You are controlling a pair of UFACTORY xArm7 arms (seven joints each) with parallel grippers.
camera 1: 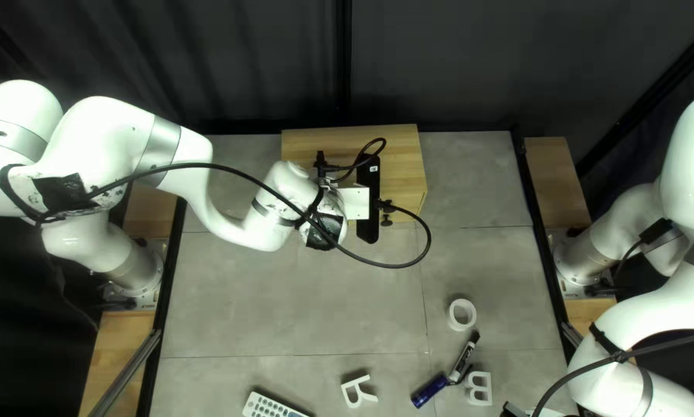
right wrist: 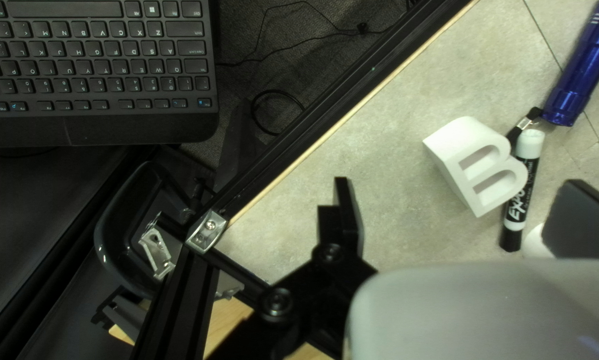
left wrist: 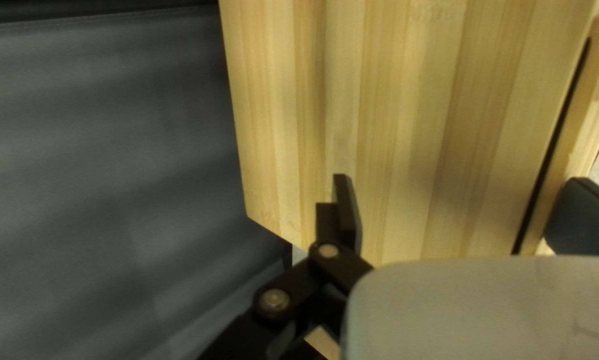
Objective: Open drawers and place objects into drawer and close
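left arm (camera 1: 285, 185) at wooden box (camera 1: 405, 174) | white ring (camera 1: 471, 315) | marker (camera 1: 462, 361) near blue flashlight (camera 1: 429, 391) | letters R (camera 1: 356, 381), B (camera 1: 487, 388) | remote (camera 1: 268, 406)

Lateral passage is available across the grey tiled tabletop (camera 1: 285, 324), between the white left arm (camera 1: 115, 139) and the white rectangular remote control (camera 1: 273, 408). The arm and its looping black cable (camera 1: 393, 266) obstruct the light wooden box-shaped cabinet (camera 1: 405, 170). A gap separates the white block letter R (camera 1: 354, 381) from the blue cylindrical flashlight (camera 1: 429, 390). Beside the flashlight, the black-and-white marker (right wrist: 529, 143) and white block letter B (right wrist: 449, 160) restrict access.
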